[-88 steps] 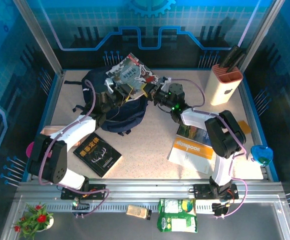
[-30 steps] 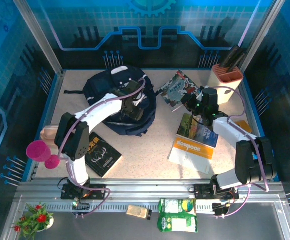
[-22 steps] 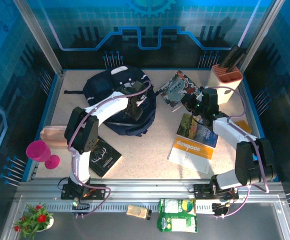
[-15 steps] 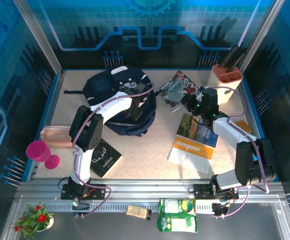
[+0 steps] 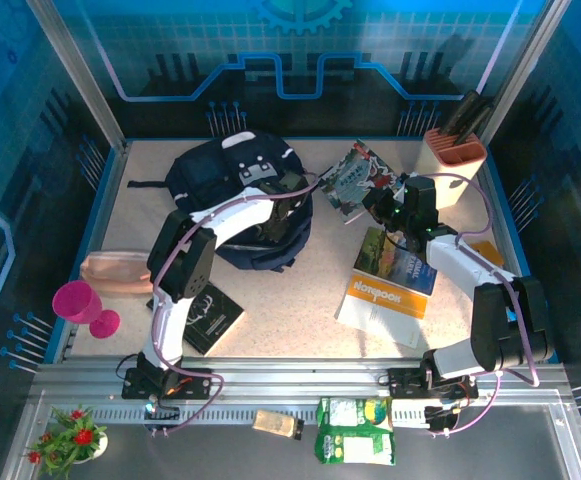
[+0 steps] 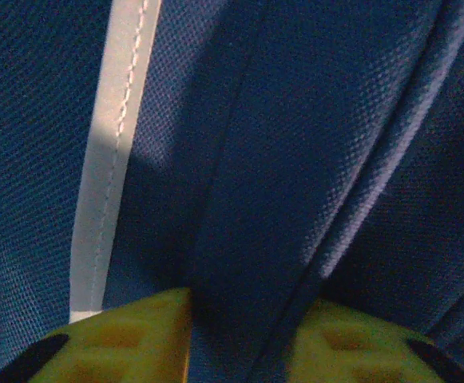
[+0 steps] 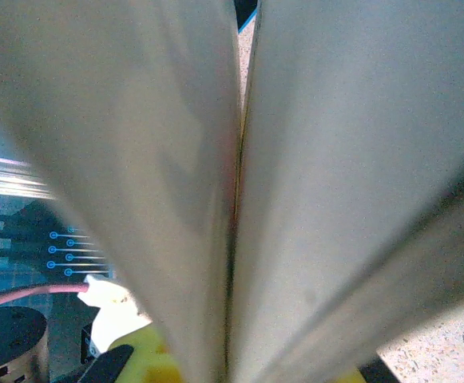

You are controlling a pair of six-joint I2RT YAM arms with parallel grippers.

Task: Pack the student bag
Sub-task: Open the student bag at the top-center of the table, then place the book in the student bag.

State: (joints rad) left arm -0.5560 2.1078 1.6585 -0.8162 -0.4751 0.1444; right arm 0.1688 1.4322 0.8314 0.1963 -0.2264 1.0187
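The student bag (image 5: 215,180), dark navy with a white patch at its top, lies at the back left of the table. My left gripper (image 5: 279,212) presses down on the bag's right side. In the left wrist view its yellow fingers (image 6: 128,345) flank a fold of navy fabric (image 6: 239,239) beside a white stripe, and my left gripper (image 6: 243,323) is closing on that fold. My right gripper (image 5: 380,203) holds an illustrated book (image 5: 354,177) tilted up, to the right of the bag. In the right wrist view the book's pale pages (image 7: 311,159) fan out from my shut right gripper (image 7: 233,363).
A black book (image 5: 198,306) lies front left, near a beige pouch (image 5: 115,270) and a pink goblet (image 5: 83,303). An orange notebook (image 5: 388,298) and a green book (image 5: 400,262) lie under the right arm. A knife holder (image 5: 452,165) stands back right.
The left gripper came down onto the bag and is closing on its fabric. Earlier the right gripper held the book over the bag; it now holds it off to the right, still.
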